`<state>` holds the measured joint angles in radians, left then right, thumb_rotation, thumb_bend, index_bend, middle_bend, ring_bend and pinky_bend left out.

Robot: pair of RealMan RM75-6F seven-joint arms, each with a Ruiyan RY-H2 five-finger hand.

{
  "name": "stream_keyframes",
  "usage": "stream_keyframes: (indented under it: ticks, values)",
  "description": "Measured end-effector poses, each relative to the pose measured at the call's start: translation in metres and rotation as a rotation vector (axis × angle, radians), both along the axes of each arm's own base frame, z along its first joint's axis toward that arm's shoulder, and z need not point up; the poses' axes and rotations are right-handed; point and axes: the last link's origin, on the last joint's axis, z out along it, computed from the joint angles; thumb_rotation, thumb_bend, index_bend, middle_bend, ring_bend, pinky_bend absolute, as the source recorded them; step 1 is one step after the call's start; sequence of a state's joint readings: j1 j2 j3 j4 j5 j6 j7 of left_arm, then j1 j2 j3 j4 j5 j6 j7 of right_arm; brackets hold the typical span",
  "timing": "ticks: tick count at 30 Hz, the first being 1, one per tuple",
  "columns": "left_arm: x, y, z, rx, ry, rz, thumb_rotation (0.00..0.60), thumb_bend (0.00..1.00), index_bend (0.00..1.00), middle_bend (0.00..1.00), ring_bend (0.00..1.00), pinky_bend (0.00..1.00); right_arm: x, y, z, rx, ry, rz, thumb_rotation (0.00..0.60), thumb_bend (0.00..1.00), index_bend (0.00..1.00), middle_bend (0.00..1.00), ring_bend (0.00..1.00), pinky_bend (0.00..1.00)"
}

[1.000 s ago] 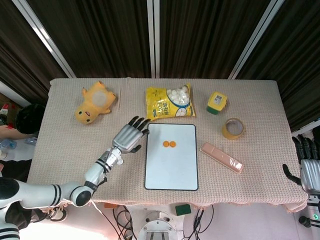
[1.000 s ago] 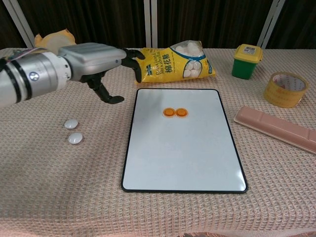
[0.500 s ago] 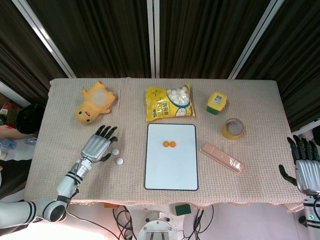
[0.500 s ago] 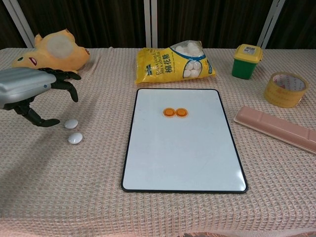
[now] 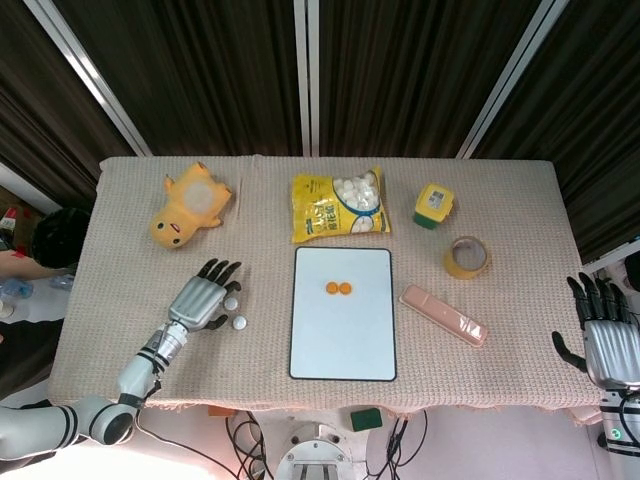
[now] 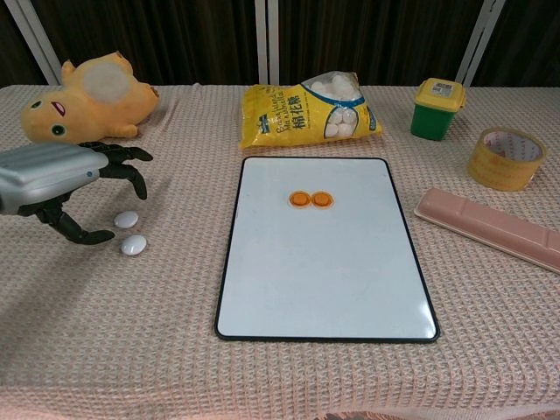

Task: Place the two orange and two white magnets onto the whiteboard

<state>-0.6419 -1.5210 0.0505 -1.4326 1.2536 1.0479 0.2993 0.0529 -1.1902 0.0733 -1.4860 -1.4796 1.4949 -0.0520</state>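
Two orange magnets [image 5: 338, 288] [image 6: 311, 199] lie side by side on the upper part of the whiteboard [image 5: 341, 340] [image 6: 324, 280]. Two white magnets sit on the cloth left of the board, one [image 5: 231, 303] [image 6: 127, 219] a little behind the other [image 5: 239, 322] [image 6: 134, 245]. My left hand [image 5: 202, 298] [image 6: 61, 179] hovers just left of them, open, fingers spread and curved, holding nothing. At the table's far right edge my right hand [image 5: 603, 335] is open, seen only in the head view.
A yellow plush toy [image 5: 190, 205] lies at the back left. A yellow snack bag [image 5: 340, 203], a green-and-yellow box [image 5: 433, 205], a tape roll [image 5: 466, 257] and a pink bar [image 5: 443, 314] lie behind and right of the board.
My left hand swung away from the whiteboard's left edge to the left and back toward me, then edged closer to the white magnets. The right hand shifted slightly.
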Motion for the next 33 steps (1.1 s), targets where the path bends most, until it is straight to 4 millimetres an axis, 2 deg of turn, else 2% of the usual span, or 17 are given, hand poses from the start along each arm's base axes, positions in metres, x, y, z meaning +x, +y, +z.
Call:
stream_keyframes:
  ticks: [12, 33]
  values:
    - [0.003, 0.006, -0.007, 0.001, 0.015, -0.006, 0.6, 0.25, 0.4, 0.04, 0.0, 0.04, -0.003, 0.0, 0.0, 0.001, -0.003, -0.011, 0.6, 0.31, 0.0, 0.0, 0.0, 0.0]
    - [0.003, 0.011, -0.007, 0.005, 0.015, 0.008, 0.6, 0.29, 0.51, 0.05, 0.0, 0.05, -0.005, 0.0, -0.001, 0.002, -0.005, -0.013, 0.6, 0.31, 0.0, 0.0, 0.0, 0.0]
